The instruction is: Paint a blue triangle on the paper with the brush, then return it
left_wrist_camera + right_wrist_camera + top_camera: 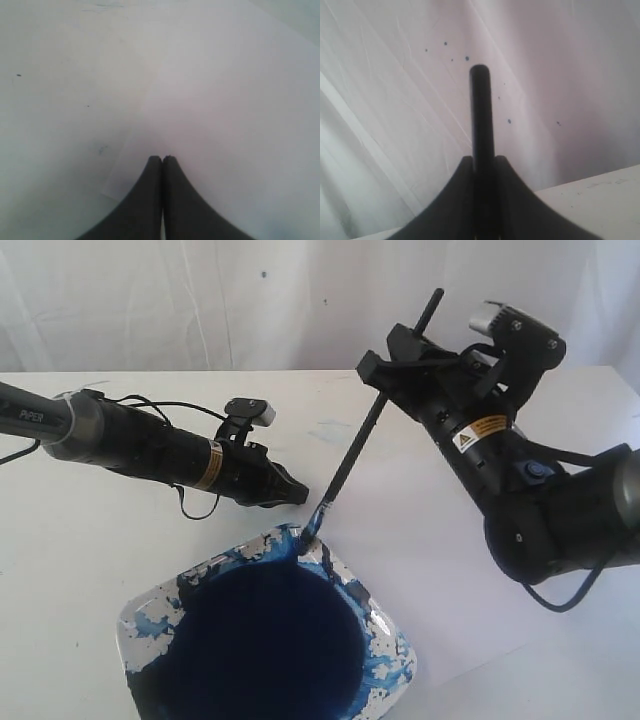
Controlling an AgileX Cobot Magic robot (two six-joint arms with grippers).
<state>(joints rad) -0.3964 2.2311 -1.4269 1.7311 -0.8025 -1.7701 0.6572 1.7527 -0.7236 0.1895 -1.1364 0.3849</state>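
Light: we see bright, even, diffuse light.
Shadows: we find only faint, soft ones on the table (80, 540).
Wrist views: we get hazy, washed pictures; near fingers (140, 205) blur dark.

The brush (350, 453) slanted across the middle, from the right gripper (392, 366) down to the far rim of the paint dish (398, 642). The left gripper (302, 496) lay low just beside the brush tip, leaving only a narrow gap. The paper (430, 540) and the table (60, 580) at front left offered open passage.
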